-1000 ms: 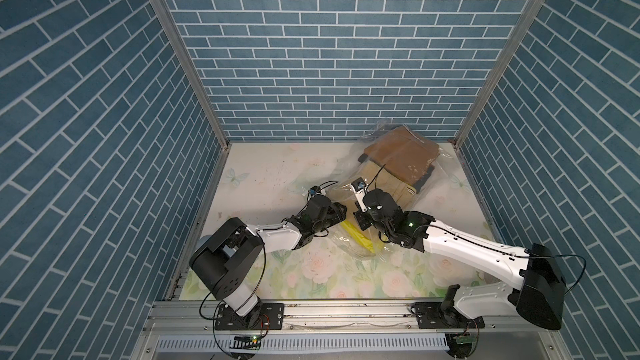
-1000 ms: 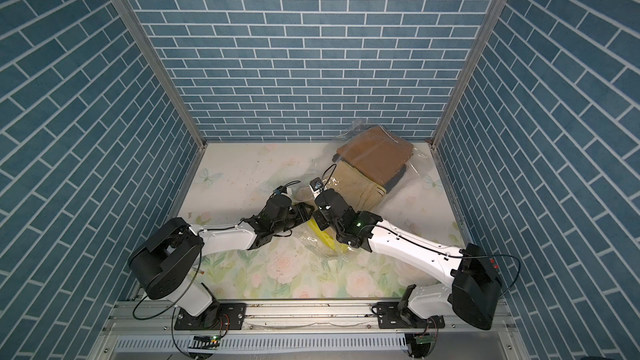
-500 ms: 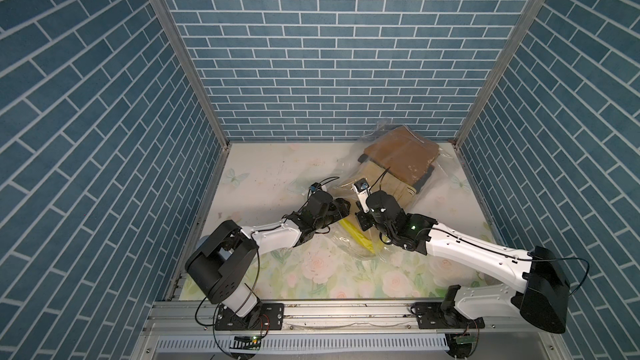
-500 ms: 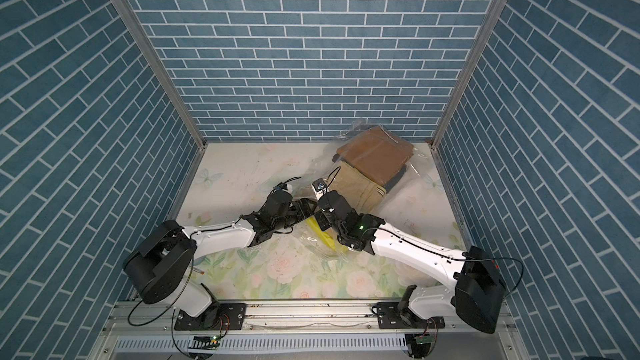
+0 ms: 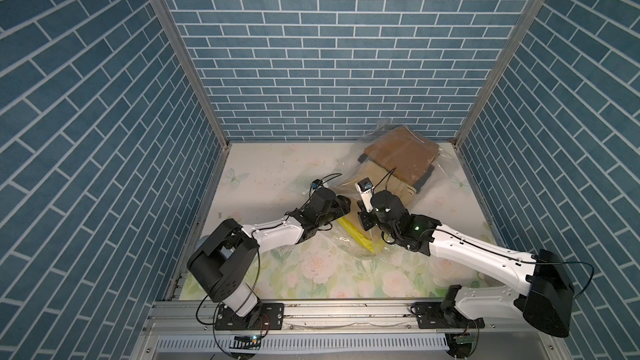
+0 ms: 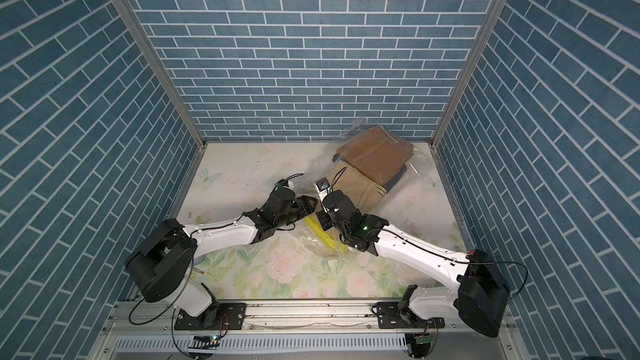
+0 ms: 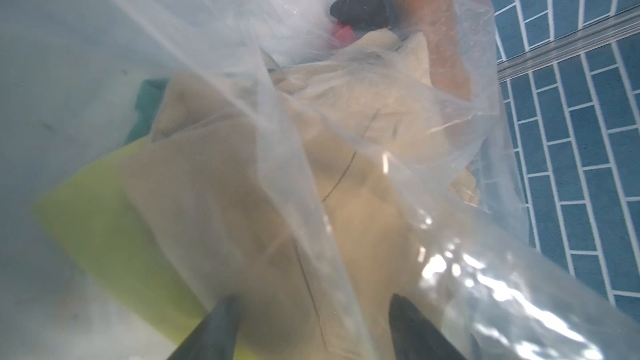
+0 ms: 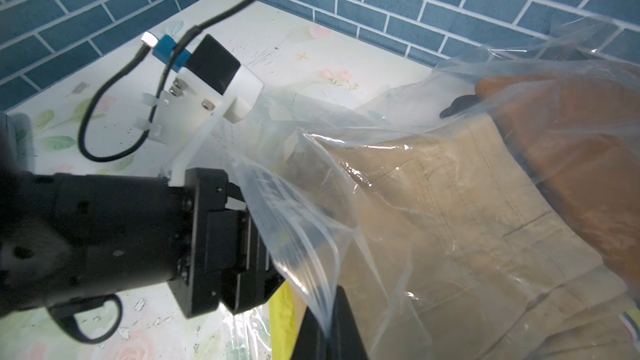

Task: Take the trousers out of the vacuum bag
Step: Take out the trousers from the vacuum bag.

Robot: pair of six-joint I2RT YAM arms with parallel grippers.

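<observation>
Trousers (image 5: pixel 401 155) all look to lie inside the vacuum bag (image 5: pixel 367 137) on the surface (image 5: pixel 270 174), so none is out yet. Right claw (image 8: pixel 327 316) is pressed together, seemingly pinching the bag's mouth edge; left claw (image 7: pixel 313 301) is spread at the opening, gripping nothing

no legible text, label, brand, number or sign found in any view. faint dark marks on the vacuum bag (image 8: pixel 268 185), near its open edge in the right wrist view, are too blurred to read as lettering.
</observation>
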